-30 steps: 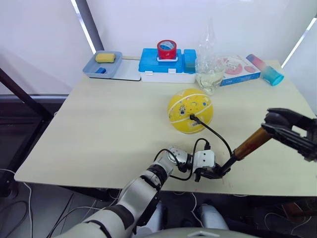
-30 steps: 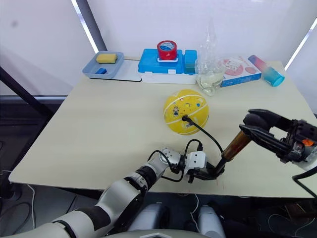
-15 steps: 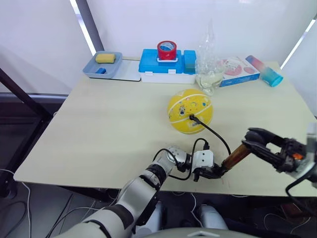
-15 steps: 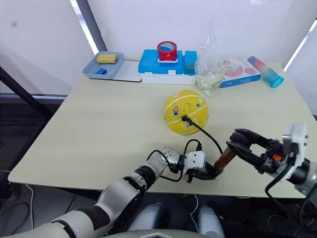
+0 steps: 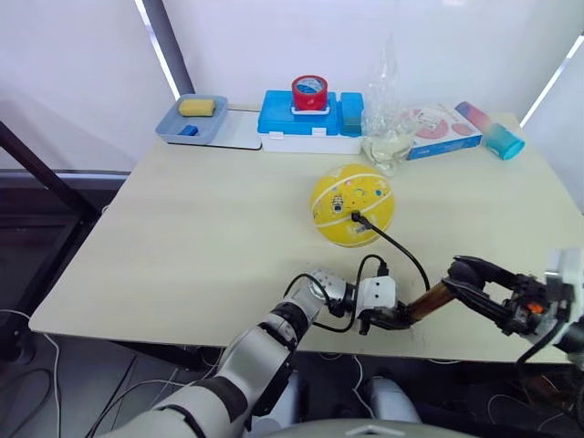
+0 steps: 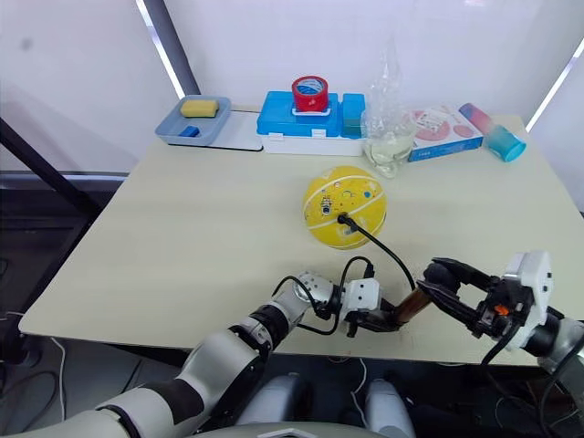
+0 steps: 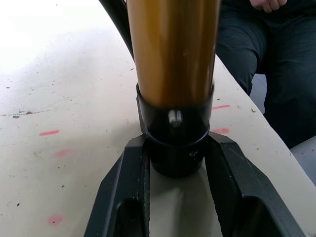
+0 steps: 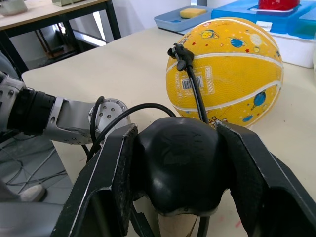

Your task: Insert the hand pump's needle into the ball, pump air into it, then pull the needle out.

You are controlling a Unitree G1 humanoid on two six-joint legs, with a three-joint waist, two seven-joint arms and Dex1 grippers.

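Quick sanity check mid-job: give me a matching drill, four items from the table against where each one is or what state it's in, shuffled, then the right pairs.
Things:
1. needle
2. hand pump
3. red tape roll
4. yellow sponge

Places or states:
A. lying in the grey tray
B. sitting on top of the blue box
C. plugged into the ball
D. held at both ends, left gripper on the bottom cap, right gripper on the top handle

Pairs: 1-C, 2-D, 3-B, 4-A
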